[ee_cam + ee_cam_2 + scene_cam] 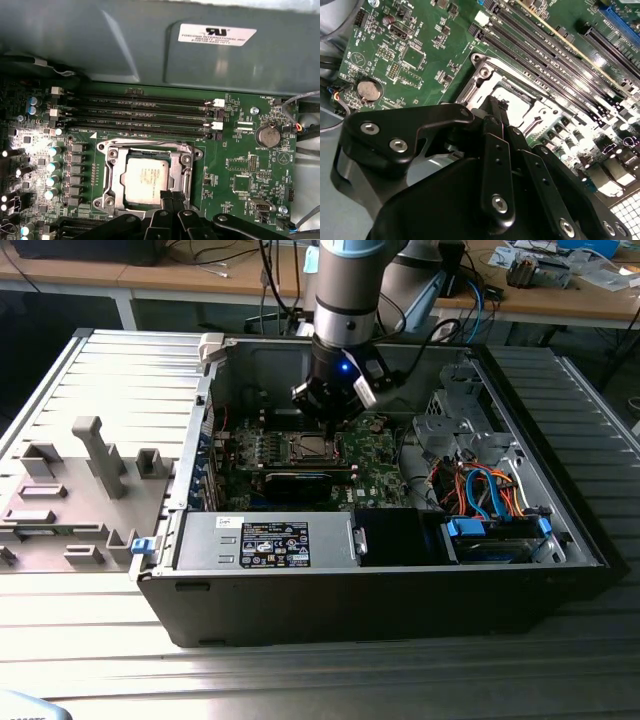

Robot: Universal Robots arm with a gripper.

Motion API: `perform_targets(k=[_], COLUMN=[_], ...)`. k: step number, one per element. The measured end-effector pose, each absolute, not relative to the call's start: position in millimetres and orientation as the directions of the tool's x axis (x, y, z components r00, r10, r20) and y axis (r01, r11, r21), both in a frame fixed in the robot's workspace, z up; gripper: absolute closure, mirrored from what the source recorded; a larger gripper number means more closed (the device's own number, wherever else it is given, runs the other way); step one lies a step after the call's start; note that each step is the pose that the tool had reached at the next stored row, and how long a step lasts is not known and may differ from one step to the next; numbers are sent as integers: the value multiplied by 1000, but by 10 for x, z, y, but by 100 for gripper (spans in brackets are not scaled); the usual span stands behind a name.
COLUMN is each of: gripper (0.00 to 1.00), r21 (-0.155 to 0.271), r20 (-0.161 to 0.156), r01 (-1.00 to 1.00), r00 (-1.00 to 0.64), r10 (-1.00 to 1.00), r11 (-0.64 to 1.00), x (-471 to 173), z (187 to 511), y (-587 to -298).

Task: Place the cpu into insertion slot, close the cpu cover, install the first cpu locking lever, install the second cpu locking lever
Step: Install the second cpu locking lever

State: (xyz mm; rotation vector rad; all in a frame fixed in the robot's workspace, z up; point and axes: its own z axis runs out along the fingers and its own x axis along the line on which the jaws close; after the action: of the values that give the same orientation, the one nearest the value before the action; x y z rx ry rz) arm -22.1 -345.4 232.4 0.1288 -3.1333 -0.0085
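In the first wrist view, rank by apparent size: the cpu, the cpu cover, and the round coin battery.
Largest to smallest, as they look in the first wrist view:
1. the cpu cover, the silver frame lying around the chip
2. the cpu, seated inside that frame, its near edge partly hidden by the pincer
3. the coin battery, clearly smallest

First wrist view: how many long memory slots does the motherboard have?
4 in full view. These memory slots lie in parallel rows between the case wall and the cpu: one nearest the wall, a second, a third, a fourth nearest the cpu. More lie on the other side of the cpu, mostly hidden by the pincer.
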Motion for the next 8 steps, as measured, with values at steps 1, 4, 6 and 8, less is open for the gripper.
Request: perform_targets(k=[1, 4, 6, 8], gripper=[89, 89, 89, 89], r21=[6, 11, 22, 38], r20=[5, 5, 4, 3], r01=[-82, -82, -82, -82], r00=[-997, -997, -997, -997], r10=[-82, -82, -82, -82], r11=[997, 997, 996, 996], x=[-221, -221, -221, -221], z=[2323, 2321, 2319, 2318], y=[-3462, -3499, -3519, -3540])
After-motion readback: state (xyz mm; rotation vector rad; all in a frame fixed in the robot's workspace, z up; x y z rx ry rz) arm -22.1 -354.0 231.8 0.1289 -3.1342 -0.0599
